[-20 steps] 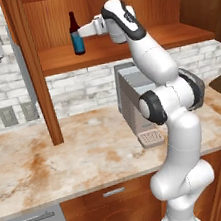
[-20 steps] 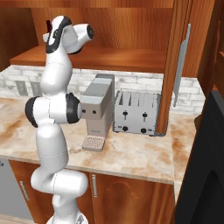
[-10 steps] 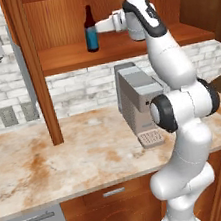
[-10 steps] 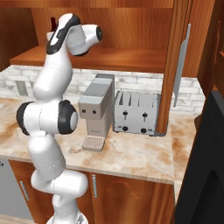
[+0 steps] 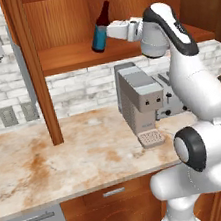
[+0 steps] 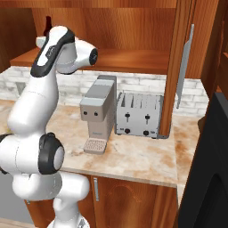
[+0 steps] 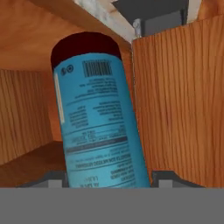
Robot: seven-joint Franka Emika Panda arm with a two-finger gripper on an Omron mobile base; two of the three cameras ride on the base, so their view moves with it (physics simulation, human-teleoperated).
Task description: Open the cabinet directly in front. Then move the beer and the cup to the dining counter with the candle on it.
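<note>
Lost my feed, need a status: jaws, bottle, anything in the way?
Gripper shut on the beer. Bottle tilted, lifted off the cabinet shelf. Coffee machine and toaster below.

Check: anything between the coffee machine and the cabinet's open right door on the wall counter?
Yes: a toaster stands between the coffee machine and the open cabinet door, close beside the machine. Right base view shows it best.
</note>
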